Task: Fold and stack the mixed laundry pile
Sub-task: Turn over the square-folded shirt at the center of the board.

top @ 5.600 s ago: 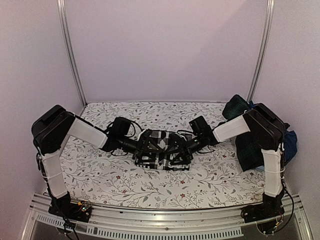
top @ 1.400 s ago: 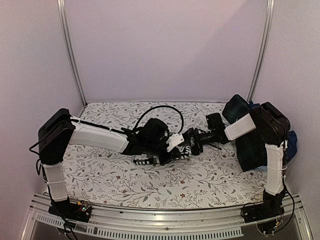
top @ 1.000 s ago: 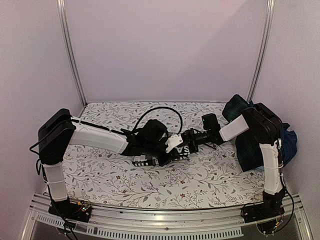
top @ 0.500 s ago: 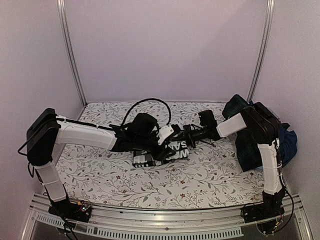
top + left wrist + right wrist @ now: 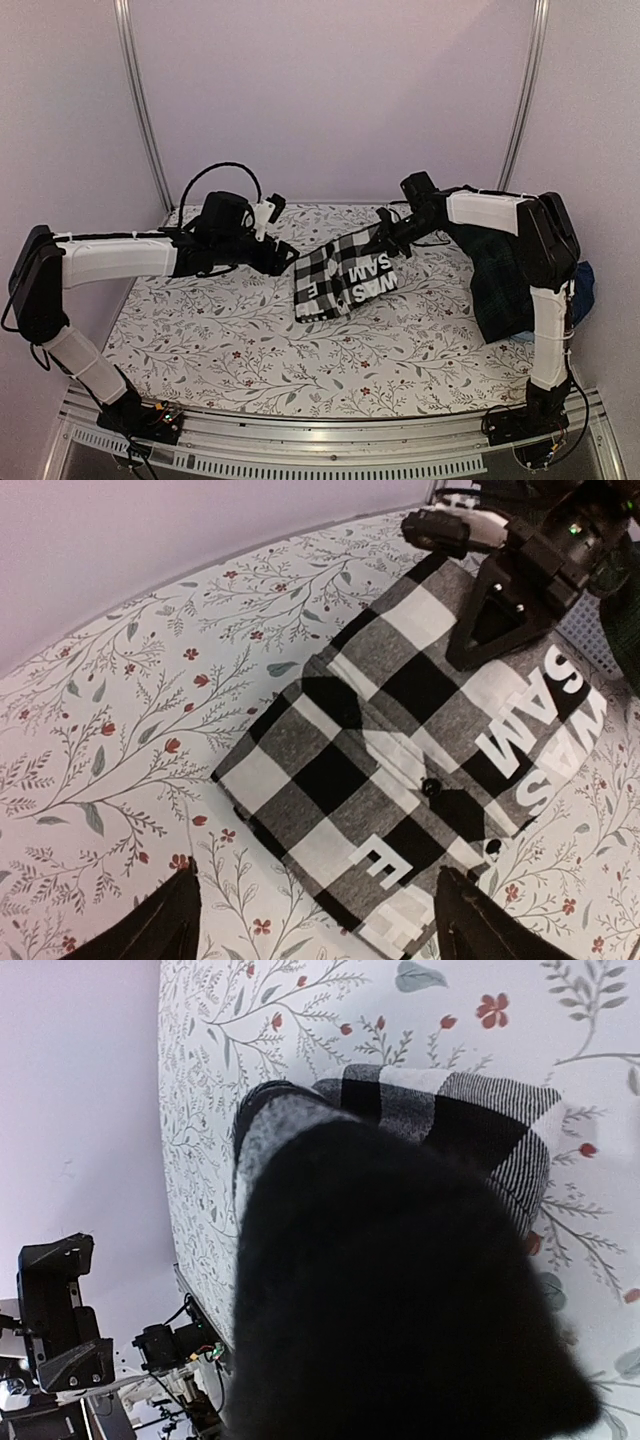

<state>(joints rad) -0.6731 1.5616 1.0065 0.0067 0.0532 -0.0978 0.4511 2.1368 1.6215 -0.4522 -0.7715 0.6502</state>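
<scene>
The black-and-white checked shirt (image 5: 338, 278) lies folded mid-table on the floral covering (image 5: 200, 335), with white lettering that reads "SAM" and "WAS". The right gripper (image 5: 384, 231) pinches its far right corner. The left gripper (image 5: 287, 257), jaws wide, hovers just left of it.

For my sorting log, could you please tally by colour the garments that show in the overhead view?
Black-and-white checked shirt: 1
Dark green plaid garment: 1
Blue piece: 1
Total: 3 visible; more may lie hidden underneath.
</scene>
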